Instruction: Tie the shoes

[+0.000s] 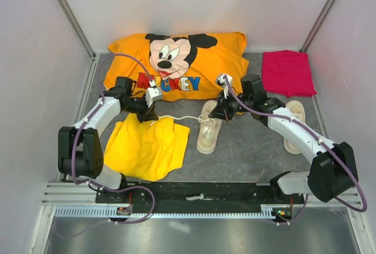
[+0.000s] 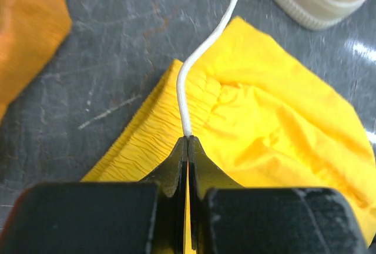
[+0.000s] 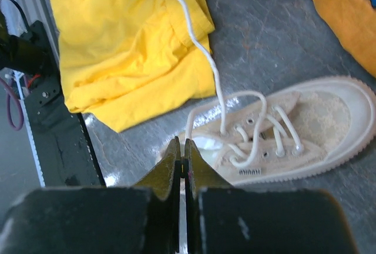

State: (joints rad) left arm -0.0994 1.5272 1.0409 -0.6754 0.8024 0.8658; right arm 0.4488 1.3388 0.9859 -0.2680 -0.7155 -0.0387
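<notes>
Left jaws pinch lace end (image 2: 182,107); shoe (image 3: 317,119) just beyond right jaws.

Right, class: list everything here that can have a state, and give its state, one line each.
lace, untied, one end pulled out sideways
left claw, shut on that lace end
right claw, shut, apparently on a lace loop
middle shoe, upright, untied
other shoe, upright, laces not visible
yellow shorts, crumpled
Mickey shirt, spread out, print up
pink cloth, folded
</notes>
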